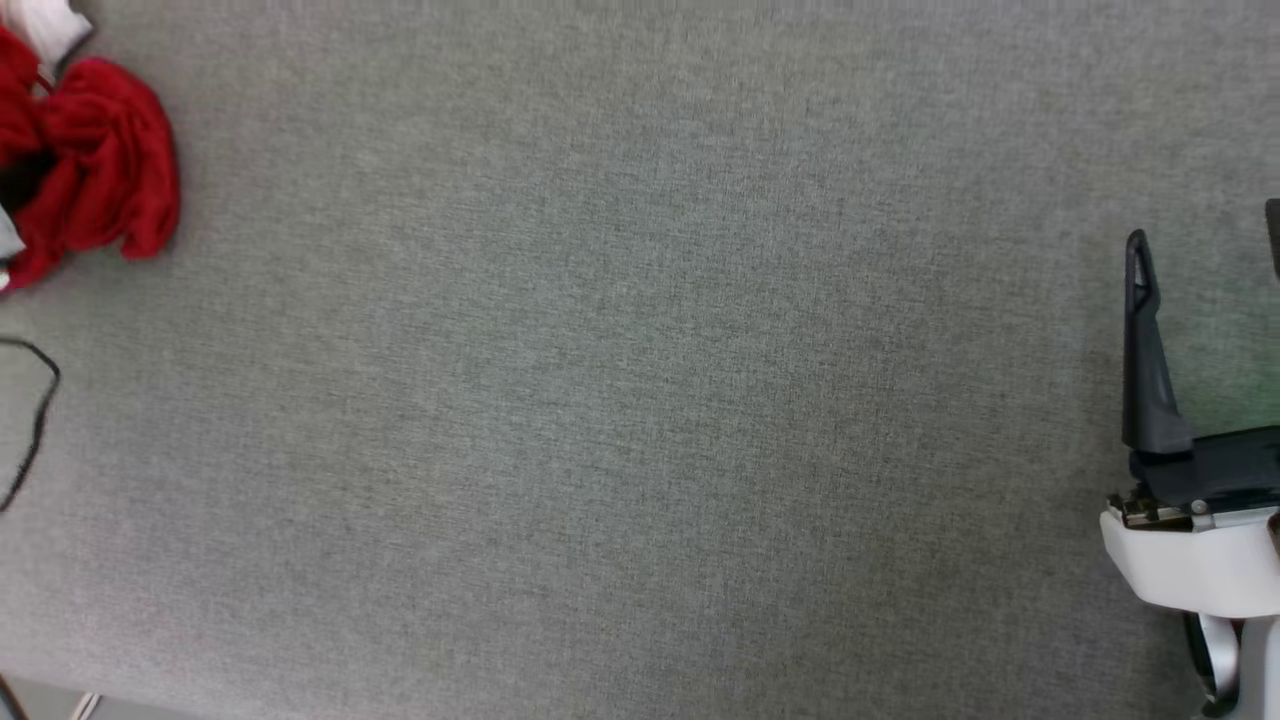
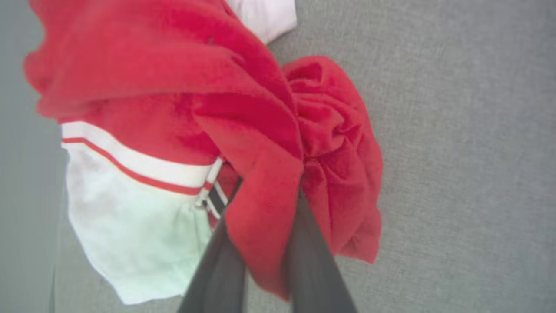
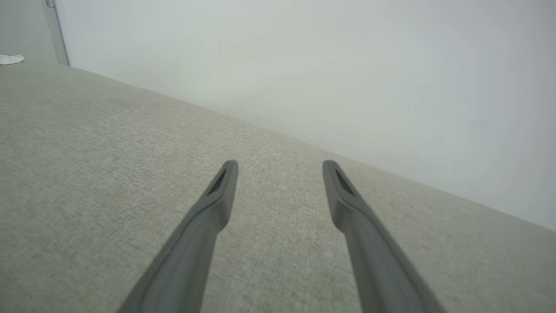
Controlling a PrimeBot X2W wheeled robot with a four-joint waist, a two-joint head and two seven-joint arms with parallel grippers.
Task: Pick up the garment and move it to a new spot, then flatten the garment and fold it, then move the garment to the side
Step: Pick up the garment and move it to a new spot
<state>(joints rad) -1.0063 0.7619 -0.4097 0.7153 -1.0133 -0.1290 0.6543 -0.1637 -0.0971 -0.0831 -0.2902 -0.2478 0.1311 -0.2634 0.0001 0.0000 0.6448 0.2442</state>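
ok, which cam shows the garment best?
Left wrist view: the garment close up, bunched, a red fold pinched in the left gripper. Head view catches part at its upper left edge. Right wrist view: the open right gripper over grey surface.

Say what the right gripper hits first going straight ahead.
Nothing close: the right gripper, jaws open, points over the grey surface toward the pale wall; likely wall first, depth unclear.

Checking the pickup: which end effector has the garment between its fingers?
The left end effector: the garment is pinched between its fingers. The right end effector stands open, empty.
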